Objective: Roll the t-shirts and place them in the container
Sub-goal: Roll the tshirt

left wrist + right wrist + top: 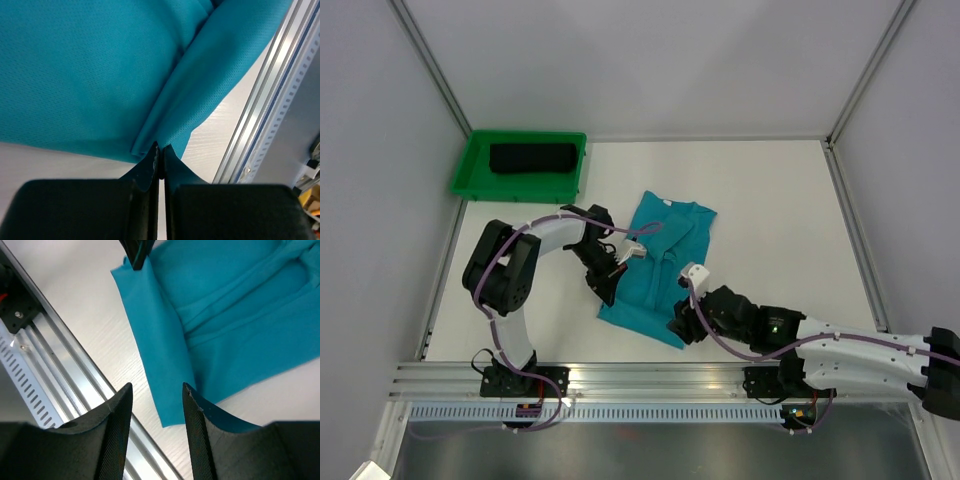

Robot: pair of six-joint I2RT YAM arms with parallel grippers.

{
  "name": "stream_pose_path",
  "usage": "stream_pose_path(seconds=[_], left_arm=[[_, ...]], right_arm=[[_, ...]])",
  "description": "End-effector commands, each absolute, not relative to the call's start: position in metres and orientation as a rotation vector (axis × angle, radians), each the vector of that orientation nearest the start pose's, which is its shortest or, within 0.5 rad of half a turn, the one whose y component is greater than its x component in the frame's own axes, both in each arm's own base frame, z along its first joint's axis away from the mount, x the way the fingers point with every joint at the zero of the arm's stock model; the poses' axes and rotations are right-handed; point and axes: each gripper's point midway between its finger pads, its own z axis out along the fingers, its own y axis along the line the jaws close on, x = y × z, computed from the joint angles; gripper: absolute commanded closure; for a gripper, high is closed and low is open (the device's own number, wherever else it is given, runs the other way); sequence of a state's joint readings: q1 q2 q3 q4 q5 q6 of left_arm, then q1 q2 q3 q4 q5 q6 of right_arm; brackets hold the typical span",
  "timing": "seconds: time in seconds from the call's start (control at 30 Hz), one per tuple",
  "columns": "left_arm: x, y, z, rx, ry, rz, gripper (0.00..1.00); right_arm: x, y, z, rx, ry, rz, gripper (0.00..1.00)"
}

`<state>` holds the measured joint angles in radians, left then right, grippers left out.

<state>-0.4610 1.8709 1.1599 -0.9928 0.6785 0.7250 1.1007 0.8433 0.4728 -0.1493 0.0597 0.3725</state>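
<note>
t-shirt [655, 265], teal, folded on tabletop [770, 200] | left end effector [159, 150] clamped on hem corner | right end effector [156, 386] spread, masking near corner from above

The table [780, 200] is free right of the t-shirt [665, 262]; a green tray [464, 170] fills the far-left corner

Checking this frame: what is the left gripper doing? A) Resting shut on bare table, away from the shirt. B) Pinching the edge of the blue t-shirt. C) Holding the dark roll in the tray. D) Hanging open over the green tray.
B: in the left wrist view, the left gripper has its jaws closed on a fold at the edge of the t-shirt.
</note>
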Motion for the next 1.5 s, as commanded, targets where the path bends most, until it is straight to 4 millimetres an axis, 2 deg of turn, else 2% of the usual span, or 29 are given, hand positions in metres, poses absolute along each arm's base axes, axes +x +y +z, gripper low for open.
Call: stream_pose_path(seconds=[0.0,0.1,0.13,0.27,0.37,0.47,0.5,0.53,0.57,0.63,0.67,0.73,0.77,0.8,0.87,0.93,1.0,1.03,1.07,1.2,1.37,1.47], left_arm=[[0.195,-0.195,0.028,1.479,2.603,-1.022,0.98],[0.181,-0.193,0.026,1.427,2.622,-1.042,0.98],[0.182,-0.189,0.024,1.426,2.626,-1.010,0.98],[0.187,-0.190,0.030,1.389,2.614,-1.000,0.98],[0.188,-0.191,0.025,1.371,2.648,-1.009,0.98],[0.189,-0.194,0.022,1.357,2.660,-1.034,0.98],[0.190,-0.194,0.022,1.351,2.668,-1.028,0.98],[0.190,-0.193,0.021,1.350,2.671,-1.023,0.98],[0.192,-0.192,0.020,1.346,2.678,-1.004,0.98],[0.192,-0.190,0.018,1.342,2.689,-0.989,0.98],[0.193,-0.188,0.017,1.332,2.697,-0.985,0.98],[0.197,-0.184,0.015,1.311,2.716,-0.962,0.98],[0.200,-0.180,0.011,1.273,2.750,-0.957,0.98],[0.202,-0.178,0.010,1.260,2.761,-0.954,0.98],[0.204,-0.175,0.011,1.233,2.775,-0.961,0.98],[0.200,-0.174,0.012,1.259,2.772,-0.981,0.98],[0.195,-0.176,0.013,1.282,2.758,-1.033,0.98],[0.194,-0.177,0.013,1.286,2.757,-1.050,0.98],[0.194,-0.178,0.013,1.285,2.758,-1.067,0.98],[0.192,-0.180,0.014,1.310,2.749,-1.108,0.98],[0.188,-0.180,0.015,1.346,2.743,-1.137,0.98],[0.191,-0.180,0.015,1.353,2.744,-1.138,0.98]], right_arm=[[0.141,0.262,0.107,-0.534,2.090,0.674,0.50],[0.146,0.261,0.112,-0.399,2.053,0.724,0.50],[0.155,0.251,0.116,-0.294,2.036,0.701,0.50],[0.164,0.224,0.119,-0.080,2.011,0.677,0.49],[0.157,0.225,0.128,-0.076,1.983,0.772,0.43],[0.146,0.236,0.140,-0.125,1.910,0.929,0.25],[0.145,0.239,0.148,-0.113,1.868,0.984,0.16],[0.141,0.239,0.145,-0.120,1.852,1.019,0.12],[0.138,0.244,0.152,-0.132,1.814,1.071,0.10],[0.136,0.245,0.151,-0.170,1.804,1.073,0.10],[0.133,0.247,0.147,-0.232,1.817,1.046,0.19],[0.136,0.253,0.141,-0.319,1.883,0.951,0.27],[0.135,0.251,0.124,-0.387,1.956,0.864,0.29],[0.136,0.260,0.117,-0.495,2.004,0.779,0.31],[0.131,0.260,0.095,-0.644,2.095,0.647,0.32],[0.131,0.268,0.087,-0.758,2.111,0.522,0.32],[0.111,0.283,0.081,-0.907,2.070,0.459,0.32],[0.114,0.285,0.078,-0.912,2.071,0.429,0.32],[0.104,0.292,0.077,-0.964,2.052,0.427,0.31],[0.096,0.306,0.063,-1.055,2.045,0.290,0.30],[0.107,0.302,0.064,-1.036,2.031,0.138,0.28],[0.109,0.304,0.068,-1.086,2.013,0.096,0.27]])
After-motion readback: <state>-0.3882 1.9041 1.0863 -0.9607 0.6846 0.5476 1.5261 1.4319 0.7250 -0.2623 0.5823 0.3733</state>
